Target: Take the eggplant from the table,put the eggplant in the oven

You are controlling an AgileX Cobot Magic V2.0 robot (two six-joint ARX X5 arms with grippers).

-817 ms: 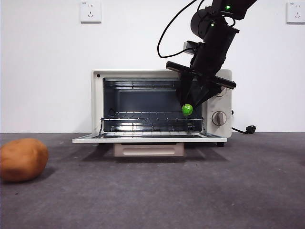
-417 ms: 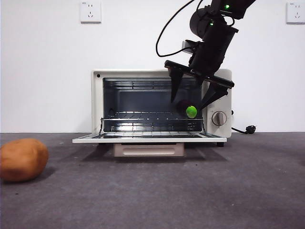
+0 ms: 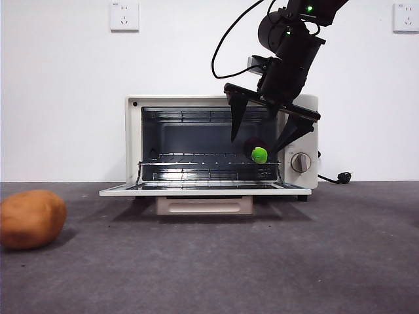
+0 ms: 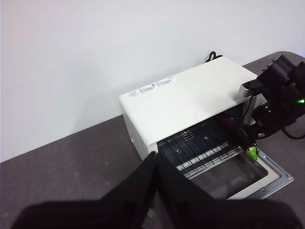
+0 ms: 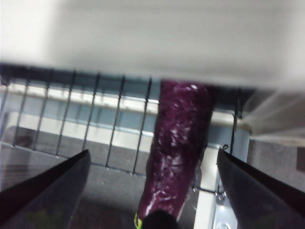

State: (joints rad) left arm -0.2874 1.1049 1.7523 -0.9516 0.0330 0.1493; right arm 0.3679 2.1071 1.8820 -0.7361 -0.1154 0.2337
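The cream-white oven (image 3: 134, 140) stands open, its door (image 3: 203, 190) folded down flat. The eggplant (image 3: 260, 155) lies on the right side of the wire rack (image 3: 196, 158), purple body pointing inward and lime-green cap toward the front. My right gripper (image 3: 263, 131) hangs open just above it, one jaw on each side, not touching. In the right wrist view the eggplant (image 5: 178, 152) runs lengthwise between the spread jaws of that gripper (image 5: 153, 155). The left wrist view shows the oven (image 4: 186, 100), the eggplant (image 4: 251, 153) and my left gripper (image 4: 155, 164), shut and empty, high and far back.
An orange-brown potato (image 3: 31, 219) rests on the dark grey table (image 3: 262, 261) at the far left. A power cord and plug (image 3: 343, 176) lie to the right of the oven. The white wall stands close behind.
The right gripper's jaws have spread apart and let go of the eggplant, which now rests on the rack. The gripper has stayed at about the same height.
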